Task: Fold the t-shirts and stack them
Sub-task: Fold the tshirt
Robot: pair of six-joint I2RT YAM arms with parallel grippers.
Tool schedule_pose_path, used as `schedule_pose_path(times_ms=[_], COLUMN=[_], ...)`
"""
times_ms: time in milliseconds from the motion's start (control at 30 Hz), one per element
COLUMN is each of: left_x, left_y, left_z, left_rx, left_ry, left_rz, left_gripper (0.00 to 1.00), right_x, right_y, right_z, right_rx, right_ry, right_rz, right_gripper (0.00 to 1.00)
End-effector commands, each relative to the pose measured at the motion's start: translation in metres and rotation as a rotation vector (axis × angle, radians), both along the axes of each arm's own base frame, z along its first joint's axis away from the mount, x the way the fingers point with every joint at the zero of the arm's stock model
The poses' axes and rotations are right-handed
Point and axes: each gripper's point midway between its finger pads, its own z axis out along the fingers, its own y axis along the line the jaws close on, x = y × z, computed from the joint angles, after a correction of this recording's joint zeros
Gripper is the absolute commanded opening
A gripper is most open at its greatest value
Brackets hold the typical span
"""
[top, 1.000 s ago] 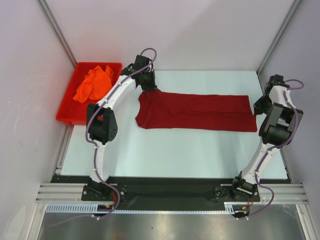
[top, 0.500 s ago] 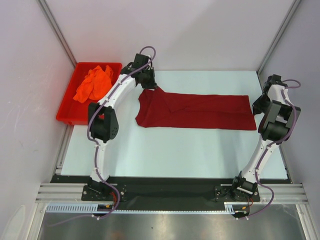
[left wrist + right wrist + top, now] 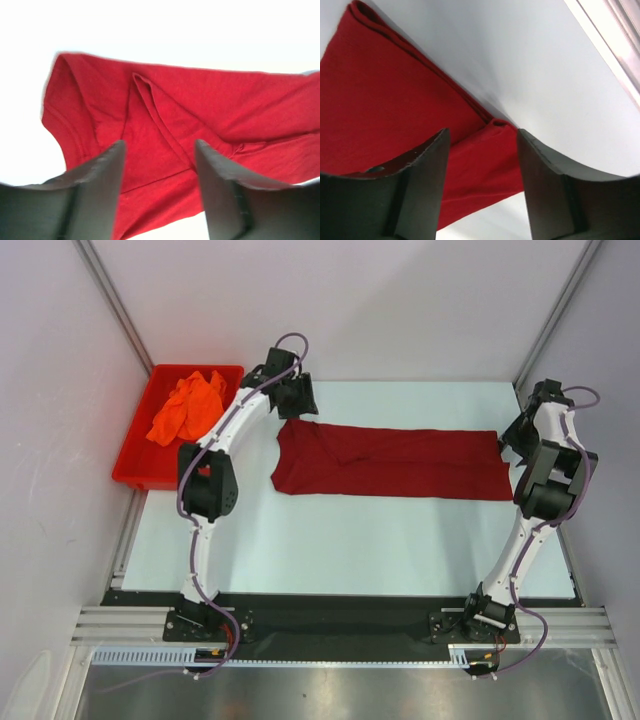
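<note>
Now | pale table (image 3: 350, 540), white walls (image 3: 350, 300) | maroon shirt (image 3: 390, 462) flat | left fingers (image 3: 100, 190) apart | right fingers (image 3: 420, 185) apart

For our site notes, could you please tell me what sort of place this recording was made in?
Most likely a lab robot cell: plain white walls on aluminium framing, a left arm and right arm bolted at the edge of a white table, and a maroon t-shirt spread on it.

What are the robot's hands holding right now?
Nothing. The left gripper and the right gripper are both open over the ends of the maroon shirt, which lies on the table.
</note>
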Motion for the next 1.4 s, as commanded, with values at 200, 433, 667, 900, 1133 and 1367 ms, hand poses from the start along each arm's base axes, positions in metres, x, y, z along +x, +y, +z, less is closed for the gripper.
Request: schedule_pose_path(times_ms=[200,433,667,900,1133,1367], left_x=[-0.004,-0.097,-0.143,-0.159,-0.161,-0.165], left_y=[0.019,0.041,0.055,0.067,0.075,0.082], left_z=[0.077,0.022,-0.021,-0.059,-0.085,-0.106], left_rx=[0.000,0.026,0.058,0.097,0.099,0.117], left_ry=[-0.148,-0.028,0.026,0.103,0.163,0.221], left_rz=[0.020,-0.066,-0.122,-0.122,-0.101,-0.085], left_gripper=[0.63,0.61,0.67,0.62,0.54,0.46], right_x=[-0.005,0.009,0.006,0.013,0.009,0.000], right_y=[0.039,0.171,0.337,0.441,0.460,0.464], right_z=[0.076,0.096,0.088,0.066,0.043,0.024], right_rx=[-0.056,0.100,0.378,0.500,0.465,0.451], right_ry=[-0.089,-0.206,-0.279,-0.294,-0.268,-0.224], right_rz=[0.124,0.424,0.739,0.807,0.714,0.693], right_gripper=[0.71,0.73,0.77,0.75,0.58,0.54])
